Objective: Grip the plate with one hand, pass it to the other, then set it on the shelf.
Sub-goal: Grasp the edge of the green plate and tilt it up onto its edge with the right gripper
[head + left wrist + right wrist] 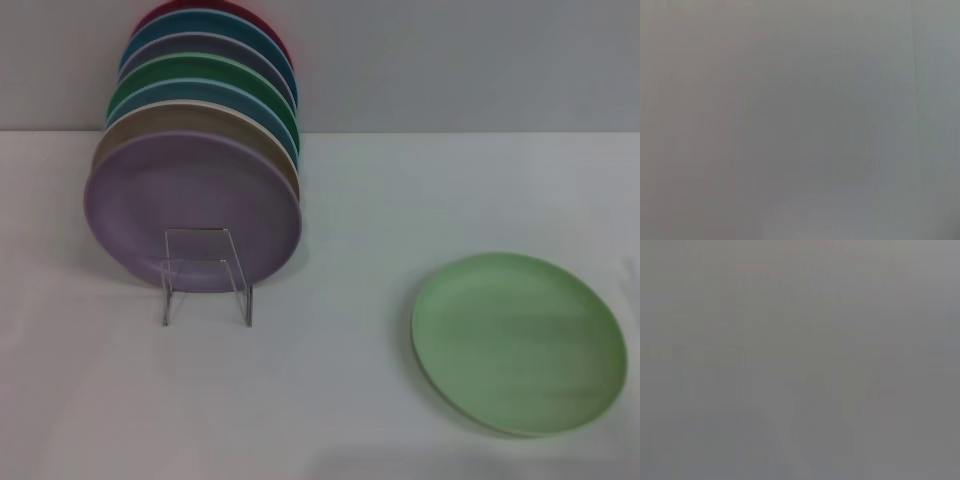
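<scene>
The light green plate (520,343) is lying flat on the white table (330,390), sitting at about four o'clock in the head view, close to the near right edge of the scene. Nothing is touching it or resting on it.

Well apart from it, at about ten o'clock, a clear wire plate rack (207,275) is standing on the same table and holding a row of plates leaning upright, one behind another. The lilac plate (190,212) is facing forward at the front of the row, with the rack's front loop crossing its lower edge. Behind it a tan plate (262,143) is showing as a rim, then a blue one (150,97), then the darker green plate (195,72), then a greyish purple one (200,45), another blue one (215,22) and, at the very back, a red plate (262,20). A plain grey wall (470,60) is running behind the table.

Neither the left gripper nor the right gripper is appearing in the head view, and both wrist views are showing only a featureless grey field, so whether the jaws are released or clenched cannot be told.
</scene>
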{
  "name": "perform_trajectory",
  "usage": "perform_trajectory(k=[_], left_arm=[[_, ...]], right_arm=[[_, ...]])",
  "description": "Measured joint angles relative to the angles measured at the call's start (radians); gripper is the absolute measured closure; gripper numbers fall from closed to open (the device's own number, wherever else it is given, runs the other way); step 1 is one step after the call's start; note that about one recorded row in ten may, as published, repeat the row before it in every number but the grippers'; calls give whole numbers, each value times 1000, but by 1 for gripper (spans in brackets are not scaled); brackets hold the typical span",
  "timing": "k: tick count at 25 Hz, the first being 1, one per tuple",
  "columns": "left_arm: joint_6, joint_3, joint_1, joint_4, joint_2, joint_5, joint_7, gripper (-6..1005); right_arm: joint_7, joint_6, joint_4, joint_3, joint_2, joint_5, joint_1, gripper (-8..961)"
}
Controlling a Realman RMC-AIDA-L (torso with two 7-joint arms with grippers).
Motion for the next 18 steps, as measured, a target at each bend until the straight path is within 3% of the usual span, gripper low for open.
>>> perform_trajectory(k=[7,12,14,18], left_arm=[[0,0,-5,0,0,0,0,197],[2,0,-8,0,0,0,-2,197],[5,0,-9,0,0,0,-4,197],[8,0,-13,0,1,0,-5,197]], right_arm=[[0,-68,29,-25,-6,-15,6,172],[10,34,77,-40,-27,-54,42,172],[50,92,137,-40,-62,-106,46,172],[87,184,322,-33,-160,-195,30,172]])
